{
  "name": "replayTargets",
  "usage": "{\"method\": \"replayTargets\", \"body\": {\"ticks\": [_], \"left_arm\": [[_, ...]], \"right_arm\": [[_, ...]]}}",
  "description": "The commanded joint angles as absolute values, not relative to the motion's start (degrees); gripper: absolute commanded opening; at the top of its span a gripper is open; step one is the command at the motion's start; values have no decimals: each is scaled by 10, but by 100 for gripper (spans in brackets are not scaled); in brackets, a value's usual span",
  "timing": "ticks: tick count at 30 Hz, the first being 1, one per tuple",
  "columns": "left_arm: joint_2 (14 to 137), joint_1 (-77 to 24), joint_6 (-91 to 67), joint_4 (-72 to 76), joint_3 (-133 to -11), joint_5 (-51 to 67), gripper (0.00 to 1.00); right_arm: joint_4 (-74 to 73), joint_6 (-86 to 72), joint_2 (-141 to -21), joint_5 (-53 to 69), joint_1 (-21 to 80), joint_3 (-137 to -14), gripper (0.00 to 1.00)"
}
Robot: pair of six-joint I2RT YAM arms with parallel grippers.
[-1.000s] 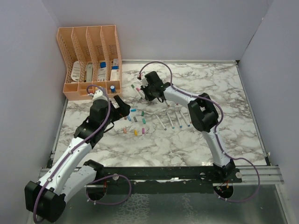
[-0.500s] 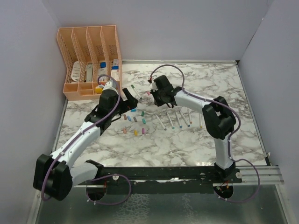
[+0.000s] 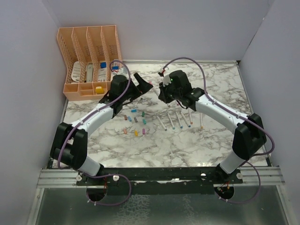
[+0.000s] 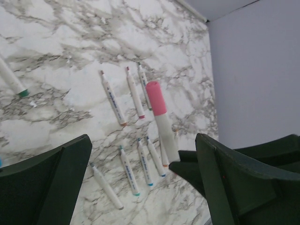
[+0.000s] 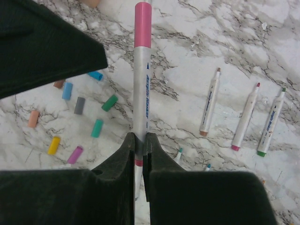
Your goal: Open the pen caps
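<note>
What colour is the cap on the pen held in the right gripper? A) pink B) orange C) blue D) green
A: in the right wrist view the right gripper is shut on a pen whose cap is pink.

1. I make it eleven pens (image 4: 112,98): ten lying on the table (image 3: 154,150), one raised.
2. I count nine loose pen caps (image 5: 97,127), about 8 o'clock from the table's middle.
3. One more, a pink cap (image 5: 143,18), sits on the raised pen (image 5: 139,93).
4. One peach organiser (image 3: 89,47), at 10 o'clock.
</note>
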State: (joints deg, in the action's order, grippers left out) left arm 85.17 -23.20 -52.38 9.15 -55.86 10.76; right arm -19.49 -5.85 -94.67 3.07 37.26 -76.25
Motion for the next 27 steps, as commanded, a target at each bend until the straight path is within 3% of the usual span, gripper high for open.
{"method": "replayTargets", "body": {"ticks": [1,13,27], "left_arm": [[870,-229,-574,165,-587,144,95],[896,-230,-590,186,-597,163,84],[892,-230,-599,202,-596,171,40]], "right_arm": [[-191,-72,-917,73,373,-750,2],[-172,-71,-879,112,384,-733,1],[-177,-68,-854,113,389,-718,1]]}}
